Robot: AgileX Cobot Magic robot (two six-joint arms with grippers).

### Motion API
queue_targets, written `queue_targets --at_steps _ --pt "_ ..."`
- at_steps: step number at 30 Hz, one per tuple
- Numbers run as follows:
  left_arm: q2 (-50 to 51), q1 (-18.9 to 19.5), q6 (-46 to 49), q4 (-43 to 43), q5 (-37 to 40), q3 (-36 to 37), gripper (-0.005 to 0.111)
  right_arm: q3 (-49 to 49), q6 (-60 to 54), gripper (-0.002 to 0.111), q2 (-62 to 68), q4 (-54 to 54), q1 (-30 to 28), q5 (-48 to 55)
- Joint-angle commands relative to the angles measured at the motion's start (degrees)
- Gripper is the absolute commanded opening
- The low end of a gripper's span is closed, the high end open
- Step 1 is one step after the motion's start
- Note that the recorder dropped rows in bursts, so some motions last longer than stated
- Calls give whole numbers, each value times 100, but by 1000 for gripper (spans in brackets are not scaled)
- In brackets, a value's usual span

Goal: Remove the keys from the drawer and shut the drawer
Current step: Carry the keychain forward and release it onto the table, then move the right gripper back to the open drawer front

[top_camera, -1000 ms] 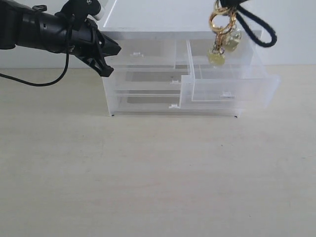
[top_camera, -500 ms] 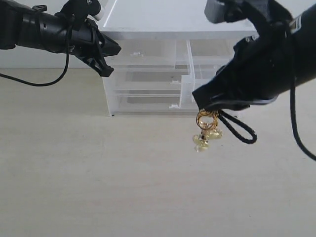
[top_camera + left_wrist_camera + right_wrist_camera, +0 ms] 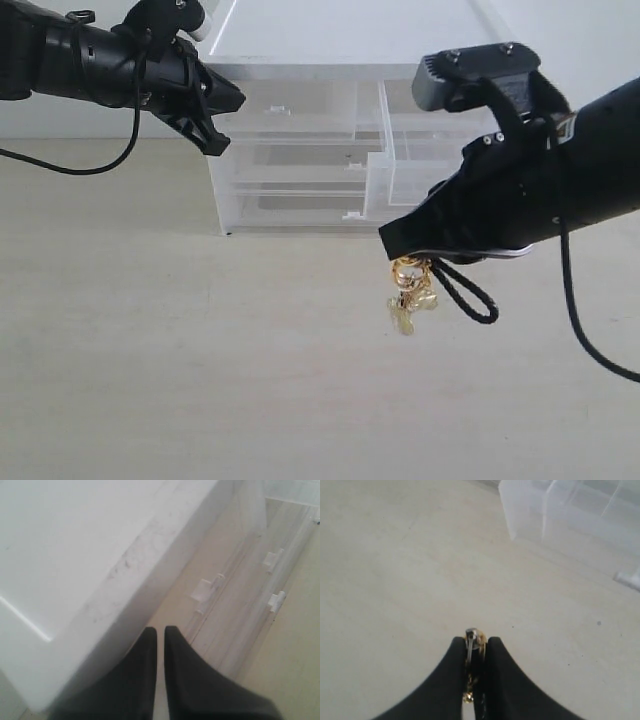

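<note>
The drawer [image 3: 425, 160] sticks out of the white unit [image 3: 300, 140], upper middle of the frame. The keys [image 3: 412, 290] hang outside it, lower down, over the table [image 3: 200, 350]. They are gold rings and tags with a black cord loop. The right gripper [image 3: 400, 246] pinches them tight. The left gripper [image 3: 225, 115], upper left by the unit's corner, is almost closed and holds nothing.

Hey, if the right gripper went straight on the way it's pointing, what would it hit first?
Probably the bare table; the right gripper points down at it, and the keys dangling from it would likely touch first.
</note>
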Motion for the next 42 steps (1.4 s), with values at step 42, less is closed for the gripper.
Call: queue_targets --at_steps 42 --pt "-50 12 -28 -223 -430 -85 4 1981 2367 34 -680 -2408 -339 -3357"
